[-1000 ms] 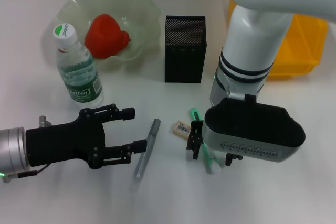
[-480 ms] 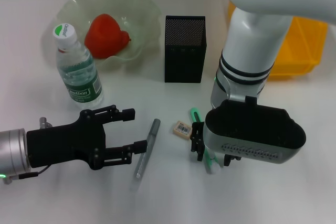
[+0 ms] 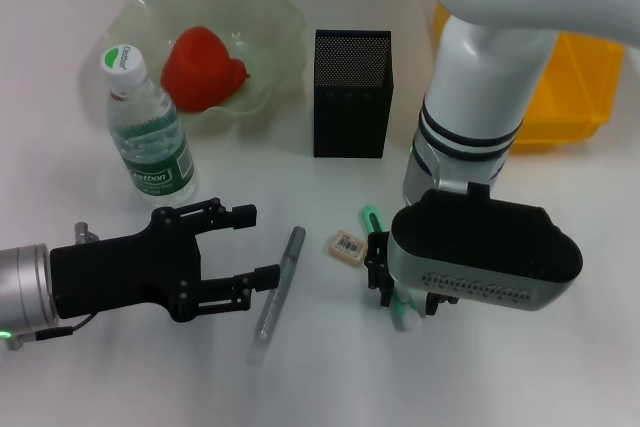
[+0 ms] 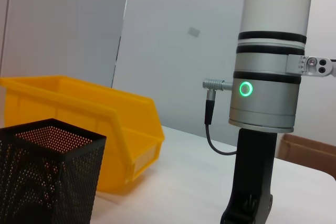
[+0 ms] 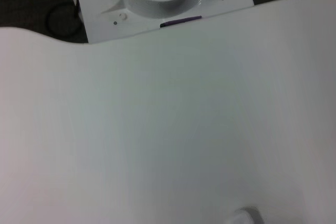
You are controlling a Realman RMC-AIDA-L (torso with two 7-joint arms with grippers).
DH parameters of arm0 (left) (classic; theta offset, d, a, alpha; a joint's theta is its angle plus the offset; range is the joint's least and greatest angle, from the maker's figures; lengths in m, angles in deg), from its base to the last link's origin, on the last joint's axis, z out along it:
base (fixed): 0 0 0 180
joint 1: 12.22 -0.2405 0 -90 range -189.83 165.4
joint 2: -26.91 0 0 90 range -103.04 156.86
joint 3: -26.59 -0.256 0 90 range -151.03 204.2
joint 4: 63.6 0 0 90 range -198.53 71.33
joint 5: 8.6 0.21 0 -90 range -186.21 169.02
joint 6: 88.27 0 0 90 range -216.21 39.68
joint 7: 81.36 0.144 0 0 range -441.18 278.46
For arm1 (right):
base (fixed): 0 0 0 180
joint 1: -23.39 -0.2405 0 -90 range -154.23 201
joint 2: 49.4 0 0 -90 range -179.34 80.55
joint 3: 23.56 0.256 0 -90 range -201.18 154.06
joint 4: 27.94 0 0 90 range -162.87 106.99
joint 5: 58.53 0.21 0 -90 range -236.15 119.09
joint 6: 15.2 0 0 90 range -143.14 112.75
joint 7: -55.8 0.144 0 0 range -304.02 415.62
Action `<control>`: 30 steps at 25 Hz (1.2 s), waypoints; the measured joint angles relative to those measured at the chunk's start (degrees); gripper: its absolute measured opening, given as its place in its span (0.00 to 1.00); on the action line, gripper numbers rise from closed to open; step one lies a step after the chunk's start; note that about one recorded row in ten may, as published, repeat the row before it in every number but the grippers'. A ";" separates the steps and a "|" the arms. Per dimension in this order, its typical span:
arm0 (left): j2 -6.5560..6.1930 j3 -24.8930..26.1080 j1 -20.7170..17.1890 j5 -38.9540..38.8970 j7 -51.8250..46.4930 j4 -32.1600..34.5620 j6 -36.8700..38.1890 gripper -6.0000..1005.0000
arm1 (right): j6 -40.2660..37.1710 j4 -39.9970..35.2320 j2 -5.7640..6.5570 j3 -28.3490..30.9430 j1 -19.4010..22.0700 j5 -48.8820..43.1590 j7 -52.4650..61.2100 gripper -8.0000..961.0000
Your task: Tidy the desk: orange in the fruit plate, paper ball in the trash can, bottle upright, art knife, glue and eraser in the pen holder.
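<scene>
Desk (image 3: 560,367): white top, carries all items

Right gripper (image 3: 388,285): low over the knife, wrist housing hiding most of it; jaws appear to be closing on the knife's mid-length, though contact is partly hidden. Step in hand, as judged: grasping the knife to take it to the holder. To do it well: finish closing, lift straight up until the tip is free of the desk and the eraser beside it, swing the knife upright, centre it over the holder's mouth, lower, then release

Left gripper (image 3: 245,247): near edge of the desk, level with the glue; jaws spread, holding nothing, lower finger just beside the glue

Plate (image 3: 270,17): far left, orange inside. No writing

Bin (image 3: 590,77): far right, partly behind the right arm. No writing legible

Holder (image 3: 351,97): between plate and bin, upright, mouth open; contents cannot be told

Bottle (image 3: 148,137): upright in front of the plate. Green label with white print, reading "Cestbon"; cap carries a green ring with small lettering, not readable

Orange (image 3: 200,67): in the plate, done

Glue (image 3: 282,282): flat on the desk, between the two grippers

Knife (image 3: 372,217): flat; one green end shows beyond the gripper, white end beneath it. No marking visible

Eraser (image 3: 347,246): flat, just beside the right gripper. Barcode label, digits too small to read

Paper ball: not in view
</scene>
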 joint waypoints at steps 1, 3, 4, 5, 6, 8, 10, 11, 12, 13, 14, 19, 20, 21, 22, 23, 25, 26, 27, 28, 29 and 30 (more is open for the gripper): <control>0.00 0.00 -0.03 0.00 0.00 0.00 0.00 0.78 | 0.13 0.06 0.00 0.00 -0.02 0.00 0.00 0.48; 0.00 0.02 -0.05 0.00 0.00 0.00 0.00 0.78 | 0.19 0.06 0.00 -0.16 -0.03 0.00 0.07 0.48; 0.00 0.02 -0.05 0.00 0.00 0.00 0.00 0.78 | 0.19 0.06 0.00 -0.16 -0.03 0.00 0.07 0.48; 0.00 0.05 -0.06 0.00 0.00 0.02 0.00 0.78 | 0.30 0.05 0.00 -0.24 -0.02 0.00 0.11 0.48; 0.00 0.03 -0.07 0.00 0.00 0.04 0.00 0.78 | 0.49 0.06 0.00 -0.33 -0.02 0.00 0.16 0.48; 0.00 -0.09 -0.08 0.00 0.00 0.15 0.00 0.78 | 1.05 0.06 0.00 -0.49 -0.03 0.00 0.27 0.48; 0.01 -0.09 -0.08 0.00 0.00 0.16 0.00 0.78 | 1.14 0.11 0.00 -0.51 -0.03 0.00 0.28 0.48; 0.03 -0.08 -0.09 0.00 0.00 0.16 0.00 0.78 | 1.18 0.24 0.00 -0.53 -0.11 0.00 0.28 0.48; 0.04 -0.05 -0.08 0.00 0.00 0.14 0.00 0.78 | 1.20 0.42 0.00 -0.56 -0.22 0.01 0.28 0.48; 0.05 -0.01 -0.08 0.00 0.00 0.09 0.00 0.78 | 1.22 0.62 0.00 -0.60 -0.30 0.18 0.27 0.48; 0.06 0.01 -0.09 0.00 0.00 0.06 0.00 0.78 | 1.24 0.69 0.00 -0.60 -0.31 0.29 0.20 0.48; 0.08 0.07 -0.09 0.00 0.00 0.02 0.00 0.78 | 1.55 0.73 0.00 -0.70 -0.38 0.44 0.06 0.43; 0.08 0.09 -0.09 0.00 0.00 0.00 0.00 0.78 | 1.61 0.73 0.00 -0.79 -0.37 0.44 0.05 0.41; 0.08 0.09 -0.09 0.00 0.00 0.00 0.00 0.78 | 1.69 0.72 0.00 -0.93 -0.37 0.45 0.04 0.39; 0.08 0.09 -0.09 0.00 0.00 0.00 0.00 0.78 | 1.72 0.72 0.00 -0.98 -0.36 0.46 0.03 0.37; 0.08 0.09 -0.09 0.00 0.00 0.00 0.00 0.78 | 1.74 0.72 0.00 -1.04 -0.29 0.48 0.02 0.37; 0.08 0.09 -0.09 0.00 0.00 0.00 0.00 0.78 | 1.74 0.71 0.00 -1.05 -0.27 0.49 0.02 0.37; 0.09 0.09 -0.13 0.00 0.00 0.00 0.00 0.78 | 1.74 0.69 0.00 -1.08 -0.24 0.49 0.03 0.37; 0.09 0.09 -0.14 0.00 0.00 -0.01 0.00 0.78 | 1.74 0.67 0.00 -1.11 -0.23 0.50 0.03 0.38; 0.09 0.09 -0.14 0.00 0.00 -0.01 0.00 0.78 | 1.74 0.64 0.00 -1.18 -0.22 0.52 0.04 0.38; 0.09 0.09 -0.14 0.00 0.00 -0.01 0.00 0.78 | 1.74 0.64 0.00 -1.18 -0.22 0.52 0.04 0.38; 0.09 0.09 -0.15 0.00 0.00 0.00 0.00 0.78 | 1.74 0.62 0.00 -1.21 -0.21 0.52 0.06 0.38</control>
